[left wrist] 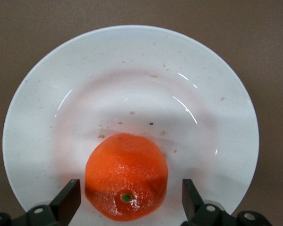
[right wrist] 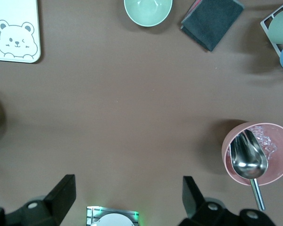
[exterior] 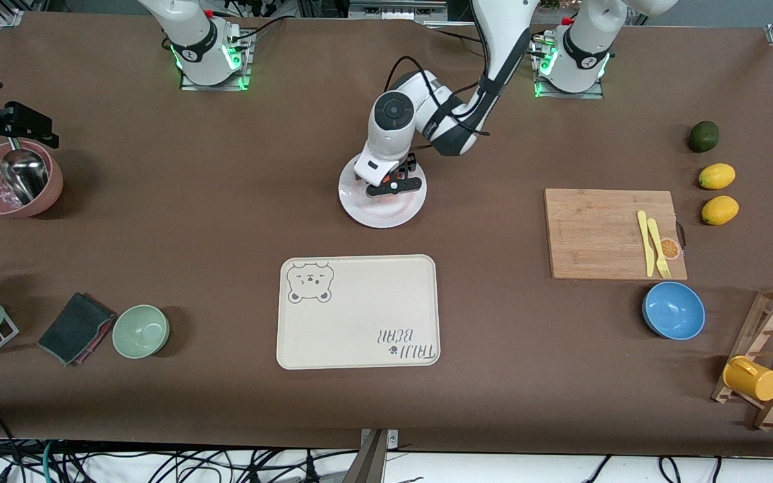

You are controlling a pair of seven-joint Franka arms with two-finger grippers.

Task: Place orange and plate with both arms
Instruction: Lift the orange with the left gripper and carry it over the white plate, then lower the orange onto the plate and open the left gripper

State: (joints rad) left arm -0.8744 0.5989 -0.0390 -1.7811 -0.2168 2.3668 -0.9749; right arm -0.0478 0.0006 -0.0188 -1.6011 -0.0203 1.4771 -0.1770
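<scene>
bench (exterior: 158,221): brown cover, carries everything; both arm bases along its top edge in front view.
tray (exterior: 358,312): cream, bear print, writing "TAIJI BEAR" seen upside down in front view; nearer the front cam than the plate. R wrist view shows only its bear corner.
board (exterior: 601,233): wood, toward L arm's end, w/ yellow knife + fork on it; orange-slice sticker by the handle.
plate (left wrist: 132,94): white, mid-bench, farther from front cam than tray. Front view: partly covered by L arm. L wrist view: most of plate, bottom edge cut off, small crumbs/specks on it.
L end effector (left wrist: 131,200): low over plate, fingers wide apart, one on each side of the orange w/ gaps, holding nothing.
R end effector (right wrist: 128,195): up over bare bench near its own base, fingers wide apart, empty; arm waits. Seen at left edge in front view.
pink bowl (right wrist: 269,153): R arm's end, metal scoop + clear bits inside, clear in front view and R wrist view.
orange (left wrist: 126,176): on plate, inside the rim, green stem dot up toward cam. Hidden under L arm in front view; L wrist view only.
</scene>
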